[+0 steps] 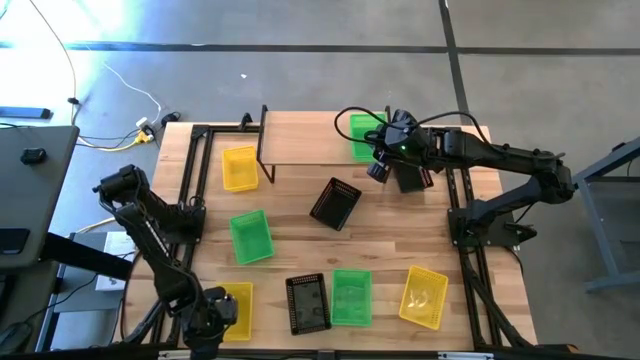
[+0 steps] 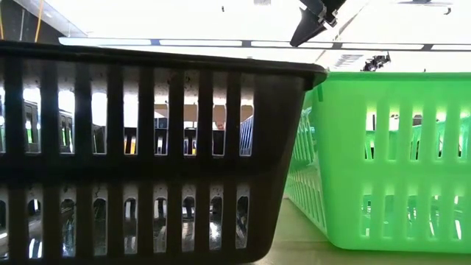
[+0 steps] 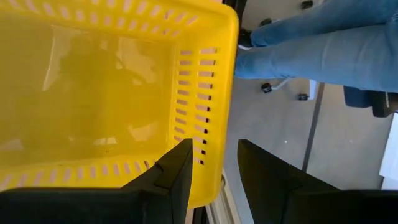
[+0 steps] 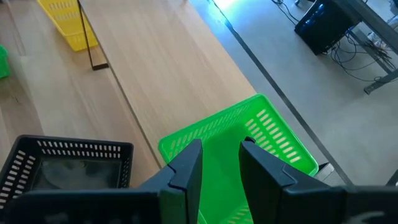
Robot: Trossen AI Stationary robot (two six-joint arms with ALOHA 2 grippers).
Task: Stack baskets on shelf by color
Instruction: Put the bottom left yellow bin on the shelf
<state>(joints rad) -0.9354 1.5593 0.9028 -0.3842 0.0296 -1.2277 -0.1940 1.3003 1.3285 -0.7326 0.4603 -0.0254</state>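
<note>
At the near left corner of the wooden surface (image 1: 400, 250) the left pincer (image 1: 212, 318) grips the wall of a yellow basket (image 1: 236, 308); in the left wrist view one finger (image 3: 173, 177) sits inside the rim and the other outside, the slotted wall pinched between them, with a person's blue-trousered legs (image 3: 317, 46) on the floor beyond; a second yellow basket (image 1: 239, 168) lies farther back by the left end of the shelf (image 1: 310, 137); a green basket (image 1: 250, 236) lies between those two, nearer the middle of the left side; the shelf, a light wood plank on thin black legs, stands along the far edge of the surface; a black basket (image 1: 335, 203) rests tilted just in front of the shelf; nearer the front edge a black basket (image 1: 307, 302) and a green basket (image 1: 351, 297) lie side by side, and these two fill the low view; a third yellow basket (image 1: 424, 296) lies to their right; at the right end of the shelf the right pincer (image 1: 382, 152) hovers over a green basket (image 1: 362, 136), fingers part open with the green basket below them in the right wrist view; another black basket (image 4: 68, 165) lies just beside that green one, close under the right arm.
</note>
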